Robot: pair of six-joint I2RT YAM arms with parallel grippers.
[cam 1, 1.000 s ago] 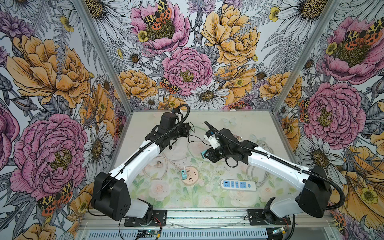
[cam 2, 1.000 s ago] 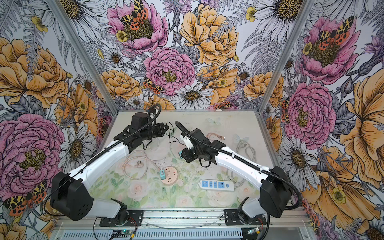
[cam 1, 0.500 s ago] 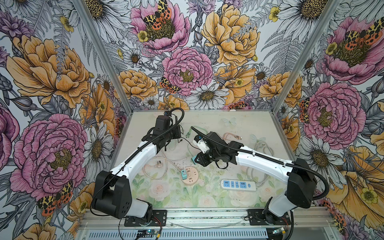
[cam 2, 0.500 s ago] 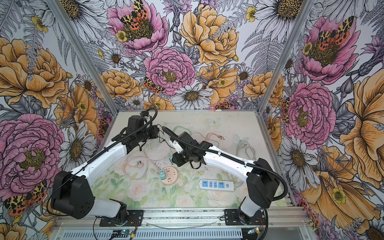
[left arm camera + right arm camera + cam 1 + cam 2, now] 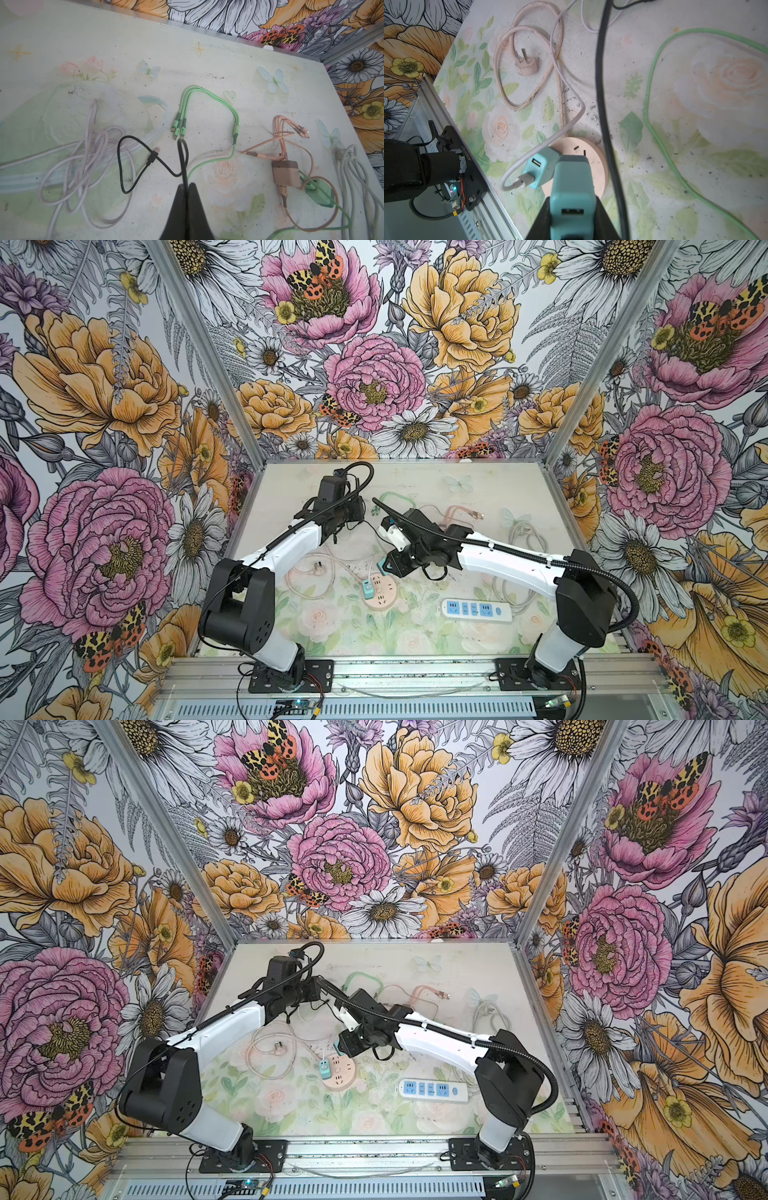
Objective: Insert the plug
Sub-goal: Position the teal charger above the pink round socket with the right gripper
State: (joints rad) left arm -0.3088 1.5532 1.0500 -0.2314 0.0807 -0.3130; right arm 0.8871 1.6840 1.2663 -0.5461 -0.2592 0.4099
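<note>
We are pinching a blue-green plug (image 5: 571, 178) in our right gripper (image 5: 572, 209) and holding it over the round pink socket (image 5: 597, 164), just beside a second plug (image 5: 542, 166) sitting in it. We cannot tell if ours is touching. Our left gripper (image 5: 186, 192) is squeezing tight on a thin black cable (image 5: 152, 159).

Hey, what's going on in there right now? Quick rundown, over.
Left gripper shut on black cable. Right gripper shut on teal charger, over round pink socket. Second teal charger already plugged there, close beside.
</note>
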